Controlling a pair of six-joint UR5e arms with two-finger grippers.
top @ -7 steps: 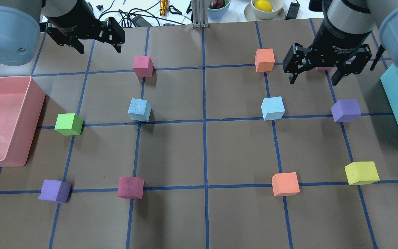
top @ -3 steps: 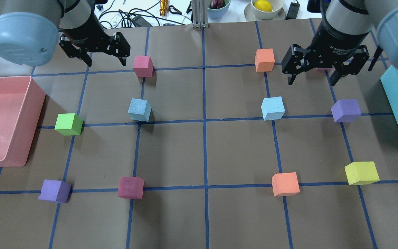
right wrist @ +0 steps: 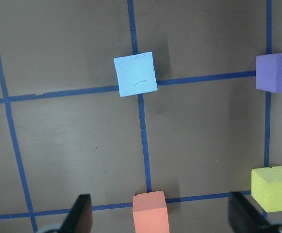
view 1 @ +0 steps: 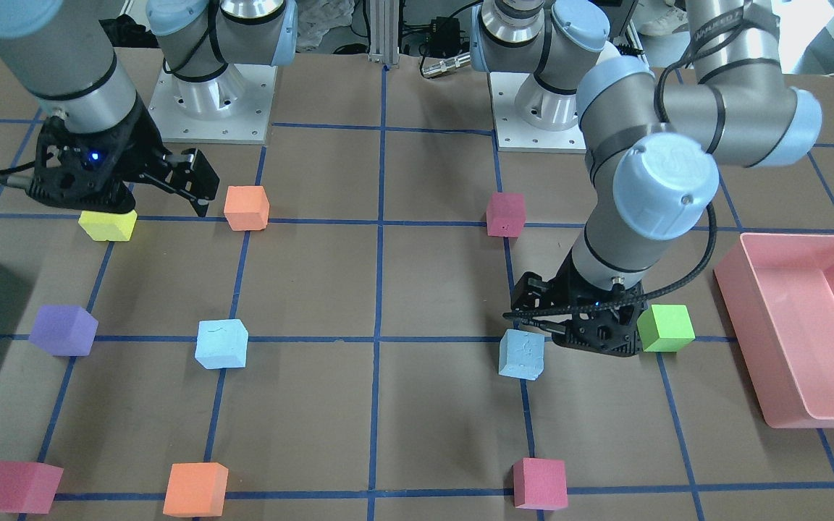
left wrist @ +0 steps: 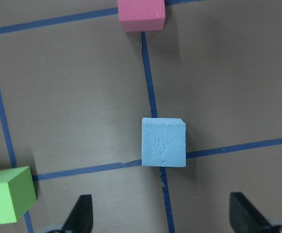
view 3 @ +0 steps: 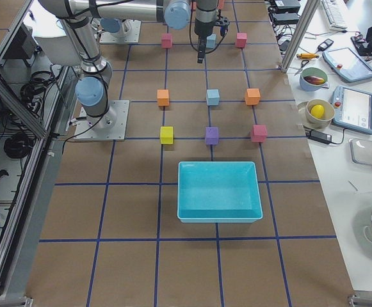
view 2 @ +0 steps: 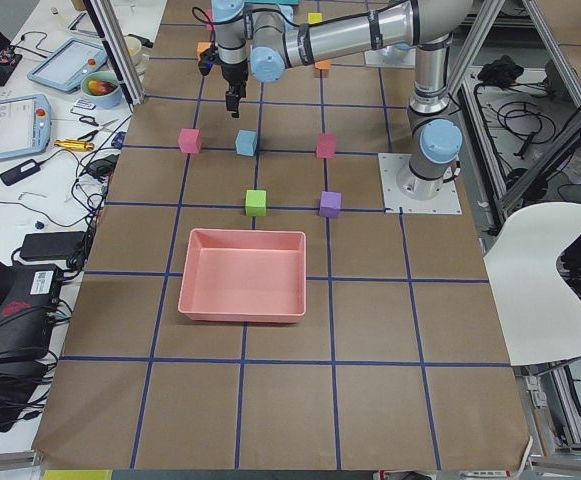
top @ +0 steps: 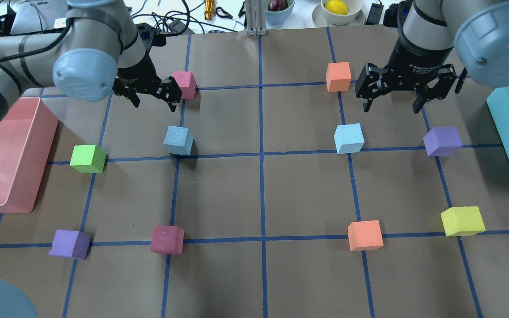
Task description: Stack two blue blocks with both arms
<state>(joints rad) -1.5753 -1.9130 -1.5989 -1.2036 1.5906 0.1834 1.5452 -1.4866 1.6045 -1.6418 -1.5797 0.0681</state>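
left gripper [top: 155, 105] released, upper left, poised for left blue block [top: 178, 140] | right gripper [top: 390, 108] released, upper right, short of right blue block [top: 349, 138]

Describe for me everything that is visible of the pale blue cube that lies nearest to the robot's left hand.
The blue block is a pale sky-blue cube, foam by its look, with small pits and cracks on its top face. It sits flat and upright on the brown paper, covering a blue tape line just beside a crossing. Nothing touches it: the left hand hangs open nearby, apart from it.
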